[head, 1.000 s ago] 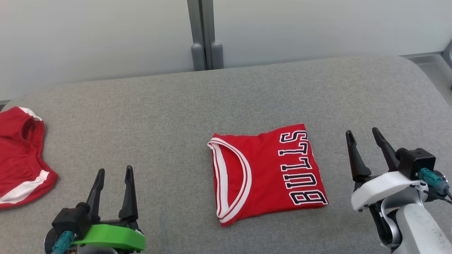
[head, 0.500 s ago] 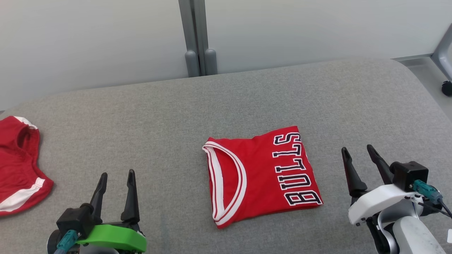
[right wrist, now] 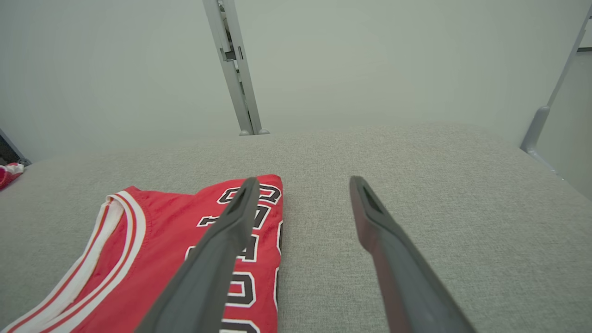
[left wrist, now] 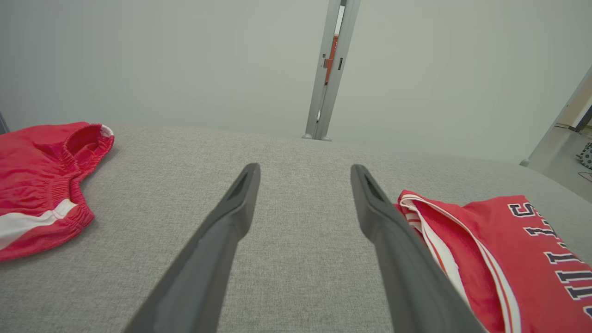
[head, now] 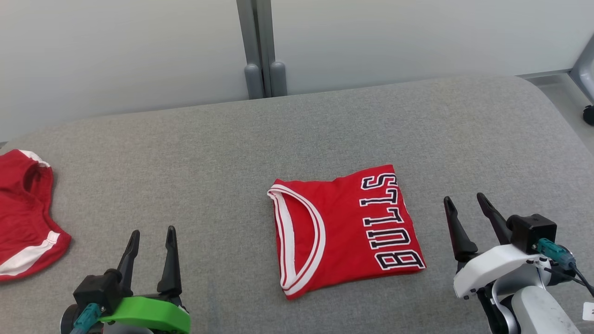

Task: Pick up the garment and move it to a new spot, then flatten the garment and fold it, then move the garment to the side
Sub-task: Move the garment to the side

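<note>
The garment [head: 345, 229] is a red jersey with white trim and black "BULLS" lettering, folded into a compact rectangle at the middle of the grey padded table [head: 297, 139]. It also lies at the lower right of the left wrist view [left wrist: 504, 259] and at the lower left of the right wrist view [right wrist: 152, 259]. My left gripper [head: 152, 231] stands open at the lower left, well apart from the jersey, nothing between its fingers. My right gripper [head: 464, 199] stands open just right of the jersey's lettered edge, also empty.
A second red garment with white stripes [head: 23, 213], shorts-like with an elastic waist [left wrist: 41, 175], lies at the table's left edge. A pale wall with a grey post [head: 260, 46] runs behind the table. Bare floor shows past the table's right corner [head: 566, 88].
Both grippers have sunk lower in the head view, the right one also drifting left. The whole picture has shifted a little, so the camera has moved. The jersey lies as before.
</note>
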Robot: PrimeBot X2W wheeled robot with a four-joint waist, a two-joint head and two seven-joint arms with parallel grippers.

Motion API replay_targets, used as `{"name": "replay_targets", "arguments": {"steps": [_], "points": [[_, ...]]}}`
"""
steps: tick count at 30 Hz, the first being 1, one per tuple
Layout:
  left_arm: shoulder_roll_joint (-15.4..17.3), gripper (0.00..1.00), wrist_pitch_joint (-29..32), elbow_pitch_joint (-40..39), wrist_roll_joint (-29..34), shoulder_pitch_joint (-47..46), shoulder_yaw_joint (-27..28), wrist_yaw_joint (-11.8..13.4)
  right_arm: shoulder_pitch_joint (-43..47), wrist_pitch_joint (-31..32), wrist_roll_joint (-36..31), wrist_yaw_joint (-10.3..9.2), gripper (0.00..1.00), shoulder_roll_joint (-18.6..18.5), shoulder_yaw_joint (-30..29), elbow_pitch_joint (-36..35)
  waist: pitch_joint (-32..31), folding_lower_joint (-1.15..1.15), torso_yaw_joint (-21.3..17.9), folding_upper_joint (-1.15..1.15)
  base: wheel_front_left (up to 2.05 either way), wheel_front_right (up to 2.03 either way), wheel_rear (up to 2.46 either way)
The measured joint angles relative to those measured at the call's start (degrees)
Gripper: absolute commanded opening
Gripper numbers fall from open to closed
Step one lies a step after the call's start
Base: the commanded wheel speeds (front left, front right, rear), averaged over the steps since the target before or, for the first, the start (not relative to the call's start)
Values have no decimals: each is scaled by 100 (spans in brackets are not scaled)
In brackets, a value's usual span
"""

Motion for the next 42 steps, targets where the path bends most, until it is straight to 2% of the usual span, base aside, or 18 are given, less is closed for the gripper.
{"name": "replay_targets", "arguments": {"steps": [7, 10, 19, 26, 36, 37, 38, 39, 42], "points": [[0, 100, 0, 21, -4, -18, -21, 1, -43, 65, 1, 0, 100, -14, 54, 32, -9, 0, 15, 0, 0, 0, 0], [0, 100, 0, 23, -10, -19, -37, 0, -232, 253, 2, 0, 100, -147, 163, 36, -5, 0, 33, 0, 0, 0, 0], [-27, 100, 0, -112, -37, -121, -124, 0, -1132, 2004, 305, 0, 100, -385, 487, 593, 169, 0, 197, 0, 0, 0, 0], [-52, 100, 0, -205, -45, -326, -244, 0, -1543, 3011, 459, 0, 100, -300, 505, 1368, 542, 0, 412, 0, 0, 0, 0], [-65, 100, 0, -229, -45, -485, -321, 1, -1789, 3250, 535, -3, 100, -201, 725, 1947, 907, 0, 751, 0, 0, 0, 0], [-65, 100, 0, -232, -44, -490, -315, 0, -1837, 3310, 560, -5, 92, -222, 800, 1992, 930, 0, 767, 0, 0, 0, 0], [-65, 100, 0, -233, -45, -494, -315, 0, -1884, 3372, 559, -13, 56, -259, 903, 2018, 948, 0, 780, 0, 0, 0, 0], [-66, 100, 0, -233, -44, -498, -322, 1, -1931, 3433, 558, -13, 0, -303, 1033, 2026, 961, 0, 786, 0, 0, 0, 0], [-68, 100, 0, -235, -45, -543, -350, 1, -2046, 3660, 558, -1, 0, -430, 1452, 1985, 977, 0, 767, 0, 0, 0, 0]]}}
